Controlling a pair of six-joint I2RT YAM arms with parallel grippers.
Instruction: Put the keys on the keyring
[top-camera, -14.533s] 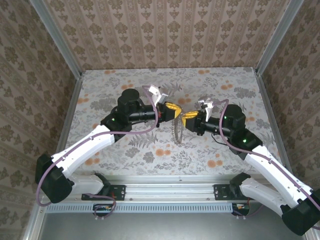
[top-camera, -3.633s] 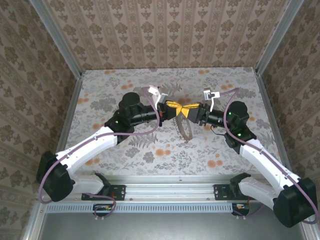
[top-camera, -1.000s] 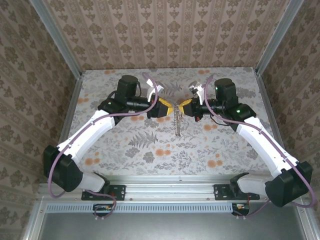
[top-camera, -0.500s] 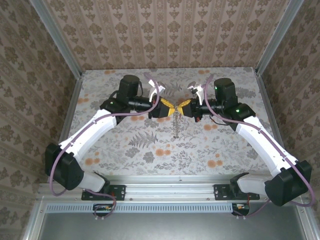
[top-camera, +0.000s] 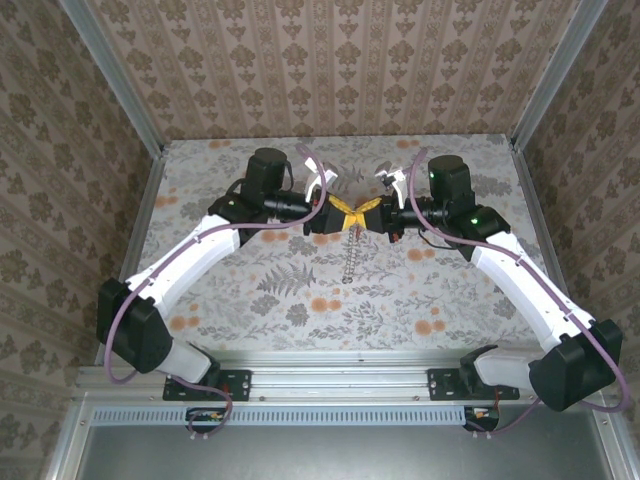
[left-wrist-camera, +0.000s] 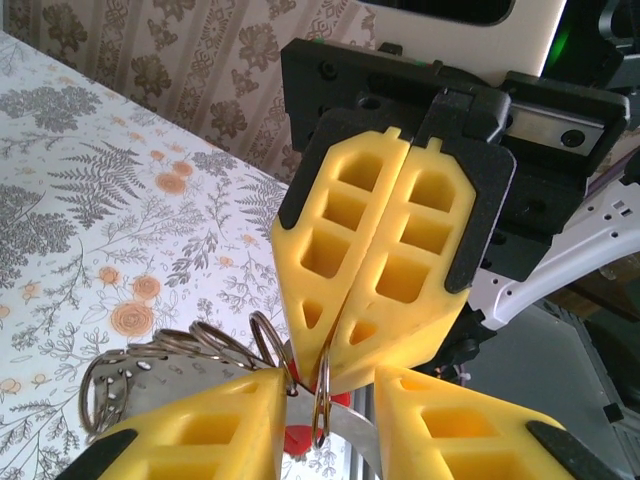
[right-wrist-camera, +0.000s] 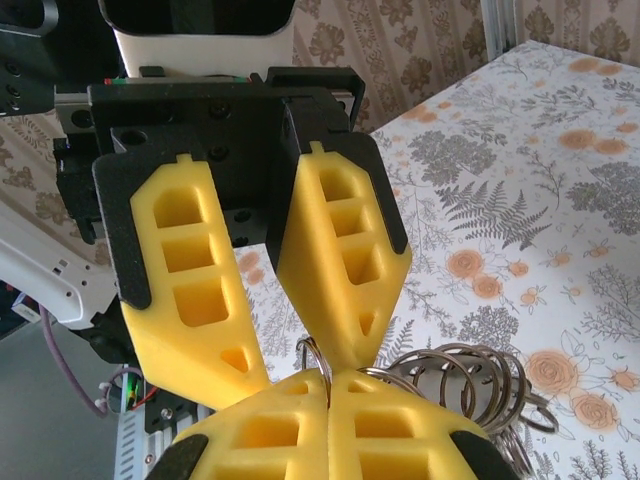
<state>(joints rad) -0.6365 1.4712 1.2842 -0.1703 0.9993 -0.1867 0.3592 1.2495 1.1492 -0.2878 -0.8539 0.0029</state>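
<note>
Left gripper (left-wrist-camera: 330, 380): narrowly parted around right tips
Right gripper (right-wrist-camera: 328, 380): clamped on keyring (left-wrist-camera: 322, 400)
Key (left-wrist-camera: 295, 438): seen between left fingers
Table (top-camera: 420, 300): edges well apart from grippers

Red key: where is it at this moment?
Left wrist view, low centre: the key shows its red head between the left pincer's fingers, just below the tips of the right pincer, which pinches the keyring.

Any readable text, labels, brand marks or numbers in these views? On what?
None can be read.
There is no lettering on the left pincer, the right pincer, the floral table cover or the wallpaper.
Any stamp on the keyring is too small to tell.
</note>
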